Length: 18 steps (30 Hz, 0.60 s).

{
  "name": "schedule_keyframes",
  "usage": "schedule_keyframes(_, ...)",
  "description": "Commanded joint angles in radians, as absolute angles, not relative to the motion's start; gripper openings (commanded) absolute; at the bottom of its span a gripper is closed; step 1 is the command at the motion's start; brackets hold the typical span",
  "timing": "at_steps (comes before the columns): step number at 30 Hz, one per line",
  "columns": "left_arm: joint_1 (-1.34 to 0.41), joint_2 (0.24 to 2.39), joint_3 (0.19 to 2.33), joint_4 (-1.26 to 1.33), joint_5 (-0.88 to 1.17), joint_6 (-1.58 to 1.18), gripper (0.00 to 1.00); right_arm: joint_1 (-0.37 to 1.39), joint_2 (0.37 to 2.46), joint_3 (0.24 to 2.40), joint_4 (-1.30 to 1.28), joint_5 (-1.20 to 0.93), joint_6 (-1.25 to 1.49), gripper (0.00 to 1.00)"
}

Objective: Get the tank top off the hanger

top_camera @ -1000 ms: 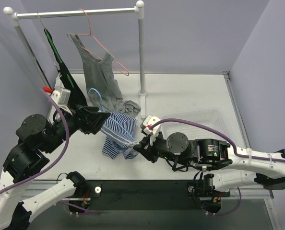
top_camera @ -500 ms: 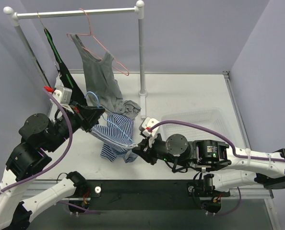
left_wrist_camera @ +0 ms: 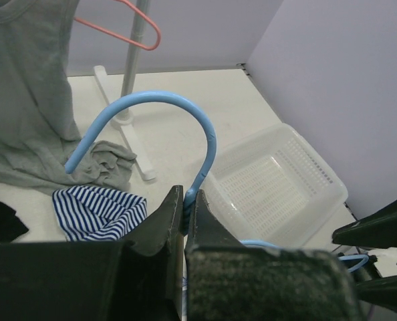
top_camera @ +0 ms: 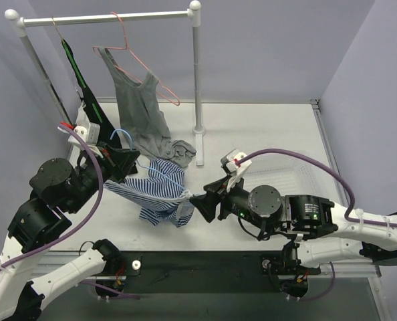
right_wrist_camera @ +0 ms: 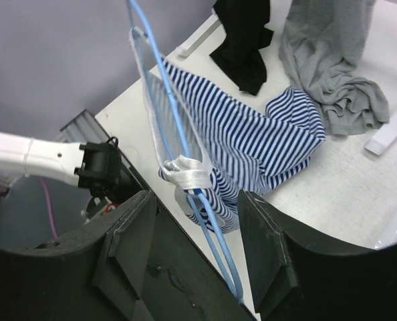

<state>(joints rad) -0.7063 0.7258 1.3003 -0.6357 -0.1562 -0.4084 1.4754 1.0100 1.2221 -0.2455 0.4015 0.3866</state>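
Left pincer (left_wrist_camera: 184, 204) clamped on blue hanger (left_wrist_camera: 185, 107) neck, anchoring it for the pull-off. Right pincer (right_wrist_camera: 197, 208) apart astride striped tank top (right_wrist_camera: 245, 144) strap.

The left gripper (top_camera: 131, 160) clamps the blue hanger (top_camera: 126, 135), striped tank top (top_camera: 160, 195) draped beneath.

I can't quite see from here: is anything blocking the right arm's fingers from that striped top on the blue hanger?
Nothing visible does. The open right fingers already straddle the wire of the blue hanger, just below the white strap of the striped top.
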Motion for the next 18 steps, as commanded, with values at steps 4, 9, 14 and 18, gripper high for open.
schedule_keyframes(4,-0.71,0.739,1.384,-0.721,-0.301,-0.351,0.0,1.485,1.006,1.316,-0.278,0.598,0.535,0.52)
schedule_keyframes(9,-0.71,0.75,1.408,-0.775,-0.362,-0.337,0.0,1.485,1.055,1.371,-0.279,0.607,0.551,0.51)
schedule_keyframes(14,-0.71,0.769,1.434,-0.818,-0.417,-0.35,0.0,1.485,1.117,1.405,-0.273,0.58,0.59,0.45)
schedule_keyframes(18,-0.71,0.775,1.439,-0.821,-0.452,-0.362,0.0,1.485,1.195,1.419,-0.253,0.557,0.698,0.4)
